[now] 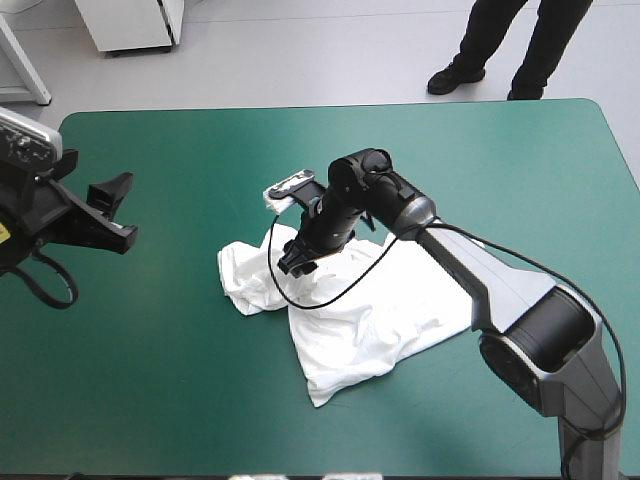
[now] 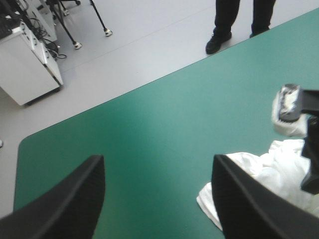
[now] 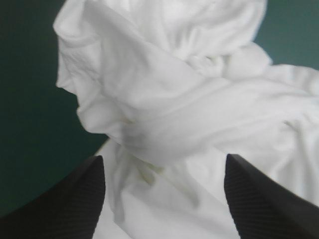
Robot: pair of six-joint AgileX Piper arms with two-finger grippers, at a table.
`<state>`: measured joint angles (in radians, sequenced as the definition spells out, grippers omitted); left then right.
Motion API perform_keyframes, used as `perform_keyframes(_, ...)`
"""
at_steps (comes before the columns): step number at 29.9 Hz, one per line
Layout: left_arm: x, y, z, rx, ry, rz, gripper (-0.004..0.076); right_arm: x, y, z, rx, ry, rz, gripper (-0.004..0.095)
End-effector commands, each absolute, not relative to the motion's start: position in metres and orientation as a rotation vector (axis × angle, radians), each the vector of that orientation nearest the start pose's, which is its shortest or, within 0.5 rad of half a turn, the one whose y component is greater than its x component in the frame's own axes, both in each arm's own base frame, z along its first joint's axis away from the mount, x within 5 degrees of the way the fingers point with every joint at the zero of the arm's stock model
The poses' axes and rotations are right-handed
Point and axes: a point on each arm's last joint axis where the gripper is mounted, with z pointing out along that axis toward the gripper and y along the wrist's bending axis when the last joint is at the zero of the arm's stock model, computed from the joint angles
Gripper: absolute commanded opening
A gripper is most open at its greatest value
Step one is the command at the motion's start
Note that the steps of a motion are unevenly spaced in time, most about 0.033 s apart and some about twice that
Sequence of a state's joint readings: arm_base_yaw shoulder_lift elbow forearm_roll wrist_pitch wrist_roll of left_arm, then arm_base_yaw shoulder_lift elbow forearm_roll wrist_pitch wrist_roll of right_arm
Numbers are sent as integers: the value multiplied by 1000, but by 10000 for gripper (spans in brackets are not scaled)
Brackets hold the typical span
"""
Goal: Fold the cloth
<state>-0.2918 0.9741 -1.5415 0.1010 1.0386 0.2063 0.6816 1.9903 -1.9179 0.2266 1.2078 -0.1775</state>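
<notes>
We've got our right end effector (image 1: 298,262) partly spread just above the crumpled white T-shirt (image 1: 370,310) on the teal-green counter (image 1: 150,350); left end effector (image 1: 118,212) spread, well aside.

The right arm (image 1: 455,262) hides the T-shirt's (image 1: 350,320) far edge; the left wrist view cuts it off.

The premises present as a robotics laboratory or test room. A table (image 1: 200,150) with a teal-green cover is worked by a left arm (image 1: 45,215) and a right arm (image 1: 480,285). Beyond its far left corner, a white cabinet (image 2: 30,74) carrying cables (image 2: 15,17) stands on bare grey floor (image 2: 149,35).
</notes>
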Motion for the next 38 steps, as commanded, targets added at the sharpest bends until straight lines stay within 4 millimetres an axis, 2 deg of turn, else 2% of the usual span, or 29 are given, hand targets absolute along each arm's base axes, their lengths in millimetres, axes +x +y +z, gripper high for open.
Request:
perform_keyframes(1, 120, -22, 528, 404, 1834, 114, 457, 307, 257, 376, -1001, 2455, 296, 648)
perform_keyframes(6, 117, -15, 518, 387, 1962, 185, 457, 280, 220, 421, -875, 2367, 183, 648)
perform_keyframes(9, 123, -16, 516, 389, 1982, 197, 457, 260, 195, 440, -771, 2339, 130, 648)
perform_keyframes(11, 135, -19, 511, 388, 2027, 199, 457, 246, 175, 449, -692, 2324, 81, 648)
perform_keyframes(16, 182, -33, 490, 432, 2145, 218, 457, 215, 123, 456, -513, 2329, 40, 611)
perform_keyframes(20, 231, -48, 461, 482, 2267, 232, 457, 196, 83, 454, -359, 2342, 4, 595)
perform_keyframes(23, 262, -58, 436, 520, 2356, 242, 457, 183, 63, 453, -289, 2340, -16, 594)
perform_keyframes(27, 298, -68, 402, 553, 2457, 234, 457, 174, 47, 454, -248, 2327, -52, 594)
perform_keyframes(31, 332, -66, 362, 526, 2586, 104, 457, 174, 43, 454, -261, 2327, -70, 594)
perform_keyframes(34, 348, -64, 340, 510, 2646, 76, 457, 175, 44, 453, -273, 2329, -69, 594)
perform_keyframes(38, 362, -71, 316, 510, 2701, 13, 457, 177, 47, 451, -297, 2341, -47, 594)
